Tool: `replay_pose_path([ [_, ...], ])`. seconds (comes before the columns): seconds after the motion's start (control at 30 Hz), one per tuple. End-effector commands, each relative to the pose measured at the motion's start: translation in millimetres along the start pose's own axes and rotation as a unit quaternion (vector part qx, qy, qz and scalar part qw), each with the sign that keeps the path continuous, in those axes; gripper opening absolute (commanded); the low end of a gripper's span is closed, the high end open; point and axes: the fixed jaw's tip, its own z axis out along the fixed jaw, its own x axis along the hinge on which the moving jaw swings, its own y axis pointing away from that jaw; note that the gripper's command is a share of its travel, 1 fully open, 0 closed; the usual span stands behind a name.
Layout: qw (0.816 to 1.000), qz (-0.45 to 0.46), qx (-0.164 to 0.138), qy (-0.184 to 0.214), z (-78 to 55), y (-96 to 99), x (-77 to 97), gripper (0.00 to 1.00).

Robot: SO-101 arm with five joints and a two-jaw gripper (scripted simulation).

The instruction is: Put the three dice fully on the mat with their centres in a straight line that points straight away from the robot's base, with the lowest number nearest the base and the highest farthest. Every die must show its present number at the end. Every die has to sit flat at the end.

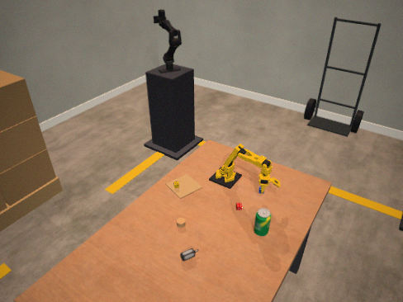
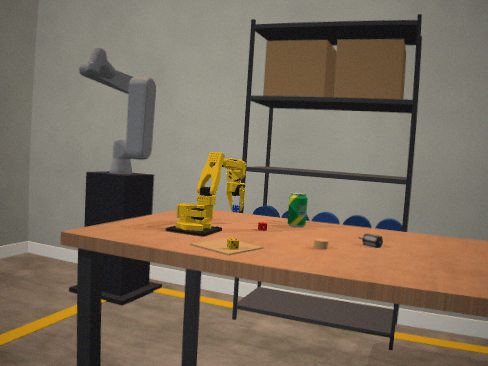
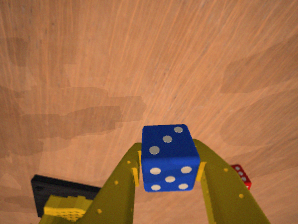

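Note:
My gripper [image 3: 170, 172] is shut on a blue die [image 3: 169, 157], whose top face shows five pips and whose side face shows three. In the top and exterior views the gripper [image 1: 263, 189] hangs just right of the arm's base with the blue die [image 2: 235, 207] between its jaws, just above the wood. A red die [image 1: 239, 206] lies on the table nearby and also shows at the wrist view's lower right [image 3: 242, 176]. A yellow die [image 1: 176, 184] sits on the tan mat [image 1: 184, 186], left of the arm's base [image 1: 225, 177].
A green can [image 1: 262, 222] stands upright near the red die. A small wooden disc [image 1: 181, 223] and a dark cylinder [image 1: 188, 254] lie farther down the table.

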Motion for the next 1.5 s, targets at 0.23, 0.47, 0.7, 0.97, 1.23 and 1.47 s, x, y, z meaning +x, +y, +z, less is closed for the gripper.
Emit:
replay_pose_path([
  [0.23, 1.000, 0.003, 0.004, -0.009, -5.9, -1.4, -0.4, 0.00],
  [0.47, 0.998, 0.056, 0.003, -0.009, -4.3, -22.3, 12.8, 0.00],
  [0.7, 0.992, 0.122, 0.002, -0.010, -2.3, -45.8, 32.1, 0.00],
  [0.97, 0.979, 0.205, 0.000, -0.010, 0.4, -71.3, 60.5, 0.00],
  [1.23, 0.976, 0.217, 0.000, -0.011, 0.9, -74.8, 65.2, 0.00],
  [1.47, 0.972, 0.236, 0.000, -0.011, 1.0, -79.7, 72.3, 0.00],
])
